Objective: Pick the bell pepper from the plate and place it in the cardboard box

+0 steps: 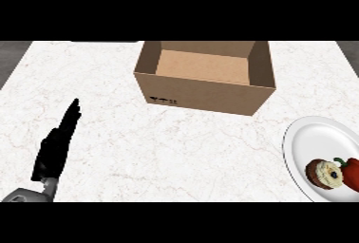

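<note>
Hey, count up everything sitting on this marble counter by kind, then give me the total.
Open brown cardboard box: 1
Round white plate: 1
Red bell pepper: 1
Round brown pastry with cream top: 1
Total: 4

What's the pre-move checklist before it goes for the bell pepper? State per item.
1. Bell pepper on the plate: ok, at the plate's right side, partly cut off by the view's edge.
2. Pepper free to grasp: not ok, a round pastry lies right against its left side.
3. Cardboard box open and upright: ok, flaps out of the way, bare inside.
4. Path from plate to box over the counter: ok, nothing stands between.
5. Left hand holding nothing: ok, fingers straight, at the view's left, far from the plate.
6. Right hand ready: cannot tell, it is not in view.
</note>
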`<state>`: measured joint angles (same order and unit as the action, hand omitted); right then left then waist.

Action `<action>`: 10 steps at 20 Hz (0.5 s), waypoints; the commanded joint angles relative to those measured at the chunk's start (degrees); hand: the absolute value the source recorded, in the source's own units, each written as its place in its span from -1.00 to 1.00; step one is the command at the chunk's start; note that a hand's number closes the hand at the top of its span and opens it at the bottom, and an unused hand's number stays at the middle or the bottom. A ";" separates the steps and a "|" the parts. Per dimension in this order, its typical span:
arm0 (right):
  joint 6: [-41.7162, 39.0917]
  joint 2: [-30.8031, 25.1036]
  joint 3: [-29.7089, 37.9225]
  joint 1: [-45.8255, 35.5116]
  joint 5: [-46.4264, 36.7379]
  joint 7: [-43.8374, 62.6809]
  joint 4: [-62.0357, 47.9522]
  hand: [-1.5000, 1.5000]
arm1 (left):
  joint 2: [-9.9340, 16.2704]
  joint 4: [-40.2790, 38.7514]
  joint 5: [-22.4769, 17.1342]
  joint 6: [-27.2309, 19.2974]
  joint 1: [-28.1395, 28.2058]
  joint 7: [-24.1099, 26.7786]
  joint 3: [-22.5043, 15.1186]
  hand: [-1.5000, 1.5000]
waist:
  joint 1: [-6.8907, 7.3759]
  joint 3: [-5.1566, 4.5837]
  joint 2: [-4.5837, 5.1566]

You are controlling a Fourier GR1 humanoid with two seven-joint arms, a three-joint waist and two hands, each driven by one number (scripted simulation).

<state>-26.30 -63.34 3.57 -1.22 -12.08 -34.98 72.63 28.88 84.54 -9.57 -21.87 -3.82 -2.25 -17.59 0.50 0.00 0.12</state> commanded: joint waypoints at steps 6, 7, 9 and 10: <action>-3.22 0.30 -5.19 2.33 -9.66 9.56 9.43 -1.00 | -0.75 3.49 1.67 0.51 2.43 -1.97 1.67 0.00 | -0.47 -0.02 -0.23; -1.39 4.60 -5.85 1.38 -10.54 12.90 10.72 -1.00 | -2.37 1.86 3.16 0.13 3.18 0.19 1.16 0.00 | -0.44 -0.02 -0.18; -1.51 6.09 -5.98 2.71 -12.30 14.14 10.49 -1.00 | -2.00 -0.99 2.47 2.86 3.43 3.29 3.14 0.00 | -0.53 -0.02 -0.14; -0.27 4.79 -3.13 4.59 -13.59 10.64 8.60 -1.00 | -2.50 -1.07 2.11 3.51 2.23 1.41 4.18 0.00 | -0.76 -0.01 -0.17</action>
<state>-27.72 -60.43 -0.78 1.73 -22.11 -25.15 81.33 27.38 85.21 -7.72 -20.28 -1.19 -1.63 -15.35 -0.04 -0.02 -0.06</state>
